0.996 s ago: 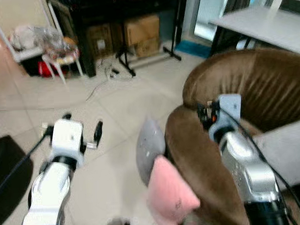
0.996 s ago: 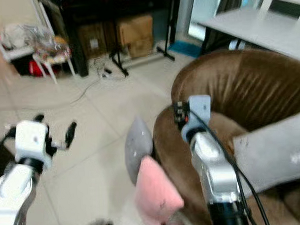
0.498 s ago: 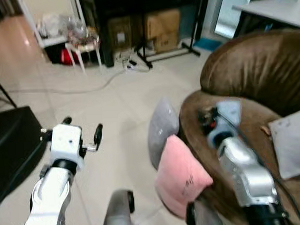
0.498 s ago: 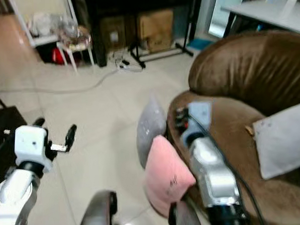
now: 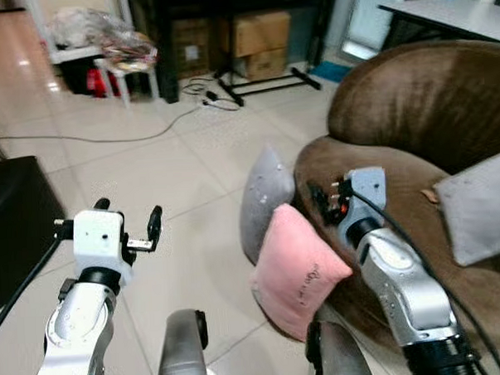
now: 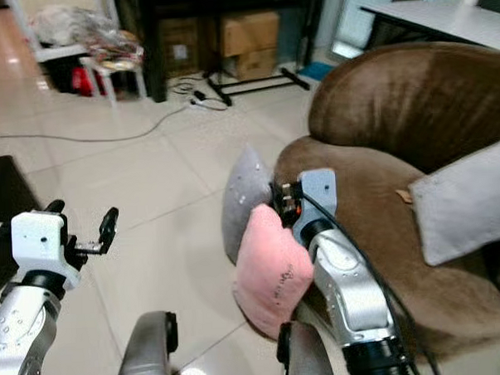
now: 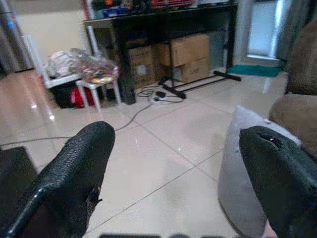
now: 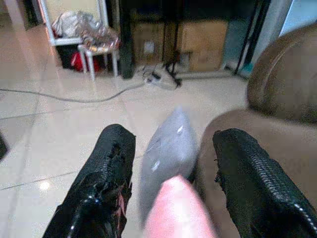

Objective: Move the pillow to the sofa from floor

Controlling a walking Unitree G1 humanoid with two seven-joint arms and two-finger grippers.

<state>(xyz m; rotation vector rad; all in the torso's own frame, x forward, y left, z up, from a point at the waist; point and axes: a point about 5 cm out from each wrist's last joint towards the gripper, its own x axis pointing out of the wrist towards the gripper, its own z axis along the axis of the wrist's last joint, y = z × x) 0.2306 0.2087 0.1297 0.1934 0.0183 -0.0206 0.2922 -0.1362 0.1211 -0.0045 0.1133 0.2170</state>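
A pink pillow [image 5: 299,268] stands on the tiled floor, leaning against the front of the brown sofa [image 5: 413,122]. A grey pillow [image 5: 265,202] stands just behind it, also against the sofa arm. My right gripper [image 5: 321,199] is open just above the pink pillow's top corner, beside the grey one. In the right wrist view the pink pillow [image 8: 178,208] and the grey pillow [image 8: 166,148] lie ahead between the open fingers [image 8: 106,173]. My left gripper [image 5: 128,213] is open over bare floor, left of the pillows.
Another grey pillow [image 5: 479,202] lies on the sofa seat. A black object [image 5: 11,223] sits on the floor at the left. A cable [image 5: 107,137], a white stool [image 5: 128,64], cardboard boxes [image 5: 260,33] and a black stand [image 5: 262,83] lie farther back.
The whole view has shifted as the camera moved; the pillows and sofa now show higher and clearer. The right gripper sits nearer the pink pillow's top. Both grippers remain open.
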